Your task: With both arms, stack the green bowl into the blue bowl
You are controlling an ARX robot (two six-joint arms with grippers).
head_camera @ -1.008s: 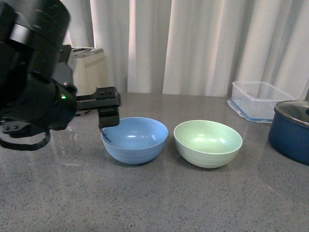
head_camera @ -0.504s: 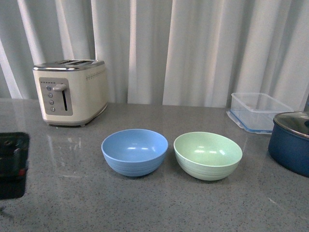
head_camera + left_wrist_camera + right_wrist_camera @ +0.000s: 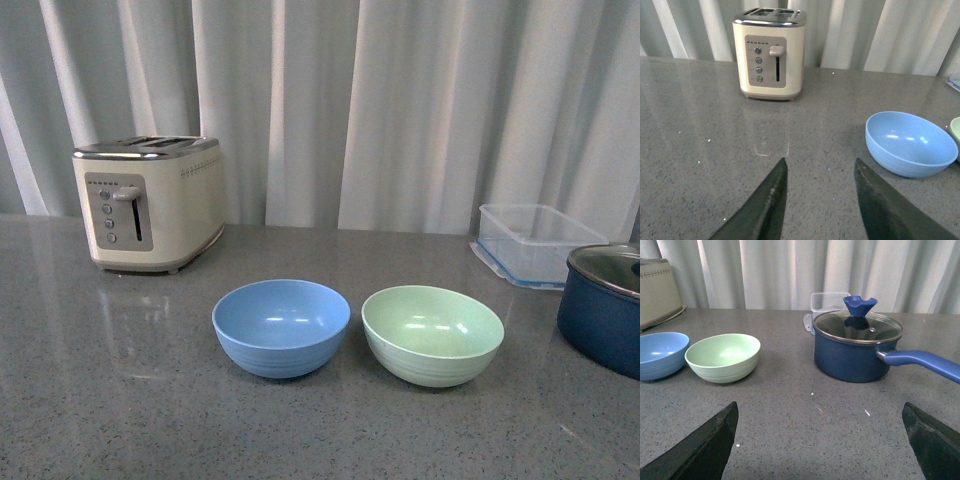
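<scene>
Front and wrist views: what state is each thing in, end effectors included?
blue bowl: upright, empty
green bowl: upright, empty, not stacked
pot: covered
toaster: lever up
clear container: looks empty
left end effector: open, empty
right end effector: open, empty

navy pot (image 3: 603, 328) partly beyond right edge

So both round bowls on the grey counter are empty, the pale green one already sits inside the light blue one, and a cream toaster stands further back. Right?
Not quite. The front view shows the pale mint-green round matte bowl standing on the grey speckled counter beside the light sky-blue round matte bowl, not inside it. Both are empty, and the cream toaster stands further back.
</scene>
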